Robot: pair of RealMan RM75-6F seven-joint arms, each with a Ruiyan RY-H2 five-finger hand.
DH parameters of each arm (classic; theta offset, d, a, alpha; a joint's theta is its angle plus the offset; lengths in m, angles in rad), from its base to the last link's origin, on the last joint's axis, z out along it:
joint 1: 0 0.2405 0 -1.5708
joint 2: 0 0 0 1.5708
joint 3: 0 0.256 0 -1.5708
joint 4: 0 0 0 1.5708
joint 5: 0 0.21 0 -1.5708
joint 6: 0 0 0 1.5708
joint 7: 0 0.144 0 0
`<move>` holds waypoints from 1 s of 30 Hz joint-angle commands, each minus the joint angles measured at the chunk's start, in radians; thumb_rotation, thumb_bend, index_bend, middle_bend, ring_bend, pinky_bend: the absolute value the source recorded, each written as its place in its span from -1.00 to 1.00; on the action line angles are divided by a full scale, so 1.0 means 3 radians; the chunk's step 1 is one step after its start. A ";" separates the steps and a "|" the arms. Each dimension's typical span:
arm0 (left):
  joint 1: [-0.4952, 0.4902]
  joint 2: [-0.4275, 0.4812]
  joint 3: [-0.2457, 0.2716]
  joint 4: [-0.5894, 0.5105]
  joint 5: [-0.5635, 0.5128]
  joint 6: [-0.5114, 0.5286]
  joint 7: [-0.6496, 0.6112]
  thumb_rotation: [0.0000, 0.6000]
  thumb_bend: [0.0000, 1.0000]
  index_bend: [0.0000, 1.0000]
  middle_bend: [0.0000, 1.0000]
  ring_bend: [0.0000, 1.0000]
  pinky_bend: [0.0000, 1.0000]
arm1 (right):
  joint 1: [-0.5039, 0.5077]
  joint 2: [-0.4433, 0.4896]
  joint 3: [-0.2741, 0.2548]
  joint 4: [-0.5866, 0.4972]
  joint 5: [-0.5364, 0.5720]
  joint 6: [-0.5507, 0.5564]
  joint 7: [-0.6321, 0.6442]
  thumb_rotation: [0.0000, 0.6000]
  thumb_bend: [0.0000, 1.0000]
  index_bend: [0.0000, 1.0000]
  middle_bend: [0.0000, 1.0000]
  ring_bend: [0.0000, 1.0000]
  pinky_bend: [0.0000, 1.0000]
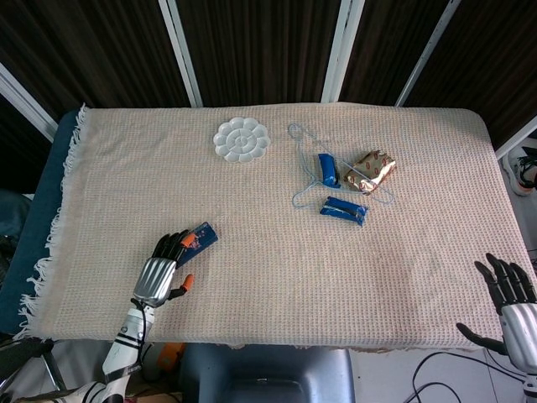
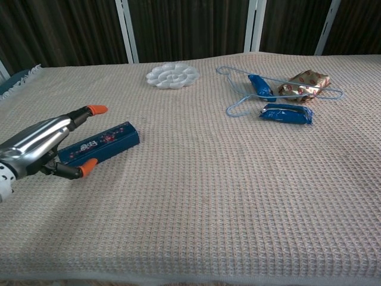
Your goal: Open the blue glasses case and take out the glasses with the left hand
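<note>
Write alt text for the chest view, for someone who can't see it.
The robot's left hand, fingers apart, reaches over the near end of a closed blue glasses case on a beige woven tablecloth. Farther back lie a white palette, a hanger and snack packets.

Around the blue glasses case [image 2: 98,148] the desk [image 2: 208,196] lies bare on its near, far and right sides. The left robot hand [image 2: 44,148] covers the case's left end, fingers spread over it. Well away from the case stand a white palette [image 1: 242,139], a blue hanger [image 1: 312,164] with two blue packets [image 1: 342,209] and a gold wrapper [image 1: 372,169].
</note>
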 commanded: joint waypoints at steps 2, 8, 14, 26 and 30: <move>-0.0109 -0.0167 -0.0085 0.0180 -0.0179 -0.0098 0.0094 1.00 -0.24 -0.97 -1.00 -1.00 -1.00 | 0.0001 0.0007 0.0003 0.0002 0.0005 -0.0002 0.0015 1.00 -0.73 -1.00 -1.00 -1.00 -1.00; -0.0152 -0.0260 -0.0126 0.0269 -0.0279 -0.0049 0.0232 1.00 -0.24 -0.78 -1.00 -1.00 -1.00 | 0.0008 0.0017 0.0007 0.0001 0.0015 -0.0014 0.0033 1.00 -0.73 -1.00 -1.00 -1.00 -1.00; -0.0163 -0.0313 -0.0153 0.0341 -0.0357 0.0010 0.0356 1.00 -0.24 -0.66 -1.00 -1.00 -1.00 | 0.0004 0.0023 0.0004 0.0003 0.0007 -0.0005 0.0050 1.00 -0.73 -1.00 -1.00 -1.00 -1.00; -0.0195 -0.0335 -0.0183 0.0371 -0.0612 0.0033 0.0604 1.00 -0.24 -0.57 -1.00 -1.00 -1.00 | -0.0004 0.0031 0.0000 0.0013 -0.0011 0.0023 0.0092 1.00 -0.73 -1.00 -1.00 -1.00 -1.00; -0.0203 -0.0360 -0.0176 0.0416 -0.0628 0.0063 0.0612 1.00 -0.23 -0.57 -1.00 -1.00 -1.00 | -0.0006 0.0033 0.0000 0.0017 -0.0013 0.0027 0.0100 1.00 -0.73 -1.00 -1.00 -1.00 -1.00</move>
